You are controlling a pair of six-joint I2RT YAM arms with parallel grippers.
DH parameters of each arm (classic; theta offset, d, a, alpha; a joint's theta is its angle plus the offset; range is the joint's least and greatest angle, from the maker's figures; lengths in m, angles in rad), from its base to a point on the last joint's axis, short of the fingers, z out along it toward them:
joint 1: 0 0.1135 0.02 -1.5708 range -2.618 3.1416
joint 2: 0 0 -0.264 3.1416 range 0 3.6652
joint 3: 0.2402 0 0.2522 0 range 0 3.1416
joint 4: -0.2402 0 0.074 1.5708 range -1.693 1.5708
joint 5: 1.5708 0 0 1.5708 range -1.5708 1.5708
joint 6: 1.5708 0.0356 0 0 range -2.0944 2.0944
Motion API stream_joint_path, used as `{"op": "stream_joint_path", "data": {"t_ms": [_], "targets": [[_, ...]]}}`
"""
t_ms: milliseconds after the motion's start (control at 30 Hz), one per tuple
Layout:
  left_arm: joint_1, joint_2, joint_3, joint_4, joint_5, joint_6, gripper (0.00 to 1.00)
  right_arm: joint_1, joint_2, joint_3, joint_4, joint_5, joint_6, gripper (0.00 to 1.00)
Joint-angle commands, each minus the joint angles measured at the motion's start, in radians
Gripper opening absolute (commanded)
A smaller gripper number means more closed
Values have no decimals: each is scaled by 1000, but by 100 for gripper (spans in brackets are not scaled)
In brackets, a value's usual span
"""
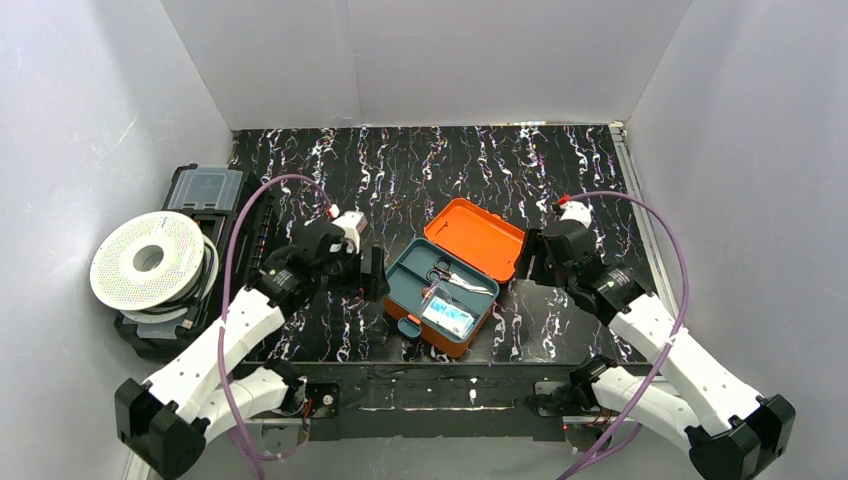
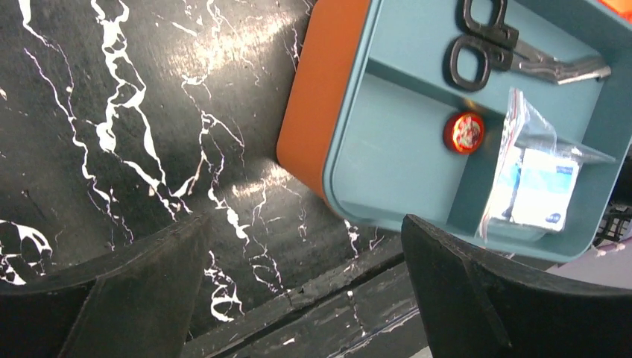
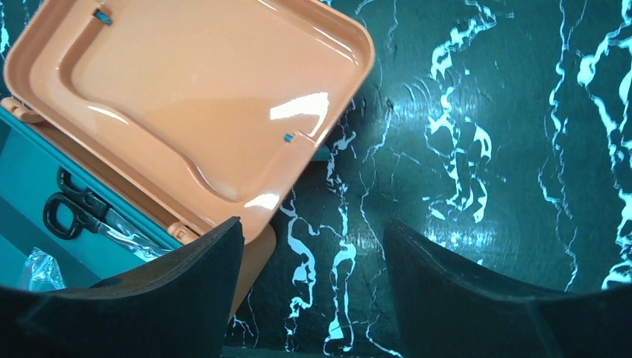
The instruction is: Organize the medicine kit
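The medicine kit (image 1: 478, 238) lies open on the worktop (image 1: 400, 170) between my arms, lid tipped back so its inside is reachable. My left pincer (image 2: 305, 298) and right pincer (image 3: 313, 298) are both spread, holding nothing

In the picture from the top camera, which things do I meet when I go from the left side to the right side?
White spool → left claw → open orange medicine kit → right claw.
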Motion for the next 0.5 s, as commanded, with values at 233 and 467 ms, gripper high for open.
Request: {"op": "stream_joint_path", "data": {"t_ms": [233,467], "targets": [[-3,183,105,61,-17,13,98,-18,-107,-125,136,-58,141,76],[-3,266,139,75,5,33,85,-21,-151,-208,187,-71,206,76]]}}
